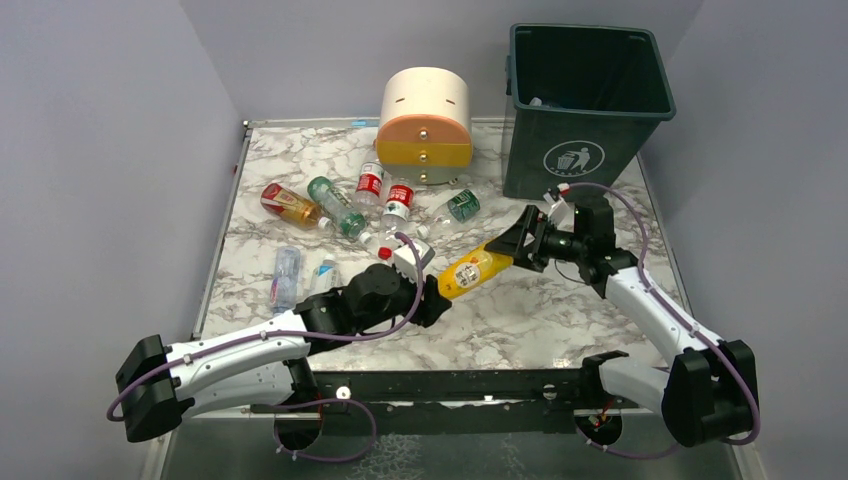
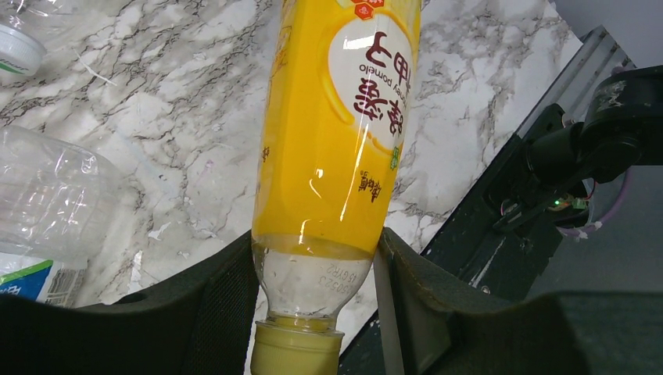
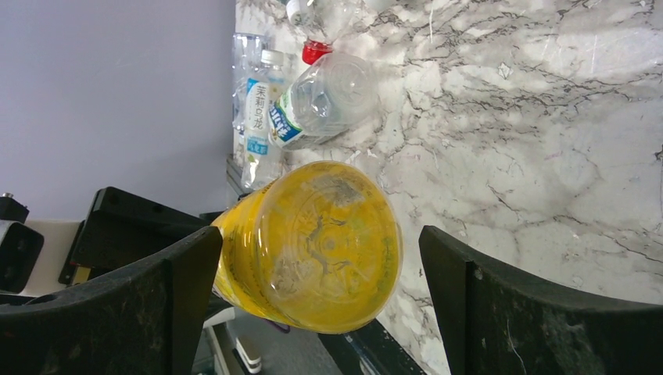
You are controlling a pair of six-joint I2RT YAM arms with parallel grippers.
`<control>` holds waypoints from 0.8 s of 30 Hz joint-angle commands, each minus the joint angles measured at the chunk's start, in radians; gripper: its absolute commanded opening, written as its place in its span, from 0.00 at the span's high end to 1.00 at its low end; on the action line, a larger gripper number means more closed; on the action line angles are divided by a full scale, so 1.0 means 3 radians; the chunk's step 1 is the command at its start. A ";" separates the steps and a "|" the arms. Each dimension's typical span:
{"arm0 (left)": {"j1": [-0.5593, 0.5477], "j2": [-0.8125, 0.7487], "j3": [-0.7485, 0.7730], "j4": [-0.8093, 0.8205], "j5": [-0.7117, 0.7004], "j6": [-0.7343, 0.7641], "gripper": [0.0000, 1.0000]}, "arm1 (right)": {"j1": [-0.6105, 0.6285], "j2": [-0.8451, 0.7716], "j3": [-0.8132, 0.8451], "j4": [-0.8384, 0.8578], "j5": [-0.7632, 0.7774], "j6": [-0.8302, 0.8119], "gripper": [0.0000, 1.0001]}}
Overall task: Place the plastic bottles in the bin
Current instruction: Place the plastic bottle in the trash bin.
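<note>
A yellow plastic bottle (image 1: 473, 270) hangs tilted above the marble table, held between the two arms. My left gripper (image 1: 432, 300) is shut on its clear shoulder just above the yellow cap (image 2: 297, 348), with the body (image 2: 336, 133) pointing away. My right gripper (image 1: 512, 245) stands open around the bottle's base (image 3: 313, 242), its fingers (image 3: 180, 281) spread wide on either side and clear of it. Several more plastic bottles (image 1: 336, 207) lie on the table's left and middle. The dark green bin (image 1: 530, 165) stands at the back right.
A cream-and-orange round drawer unit (image 1: 425, 125) sits at the back centre, left of the bin. Clear bottles (image 3: 324, 98) lie beyond the yellow one in the right wrist view. A crushed clear bottle (image 2: 55, 203) lies left of my left fingers. Grey walls close in both sides.
</note>
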 commanded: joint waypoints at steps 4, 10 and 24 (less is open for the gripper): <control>-0.0021 -0.0021 0.0026 0.0222 -0.0061 -0.0003 0.51 | 0.0026 0.0109 -0.0204 0.0428 -0.0207 0.0289 0.00; -0.0027 0.0010 -0.0042 0.0351 -0.0079 0.0002 0.51 | 0.0052 0.0082 -0.0164 0.0380 -0.0235 0.0305 0.00; -0.0040 0.0004 -0.0232 0.0469 -0.0137 -0.0040 0.51 | 0.0056 -0.0035 -0.0327 0.0777 -0.0504 0.0799 0.01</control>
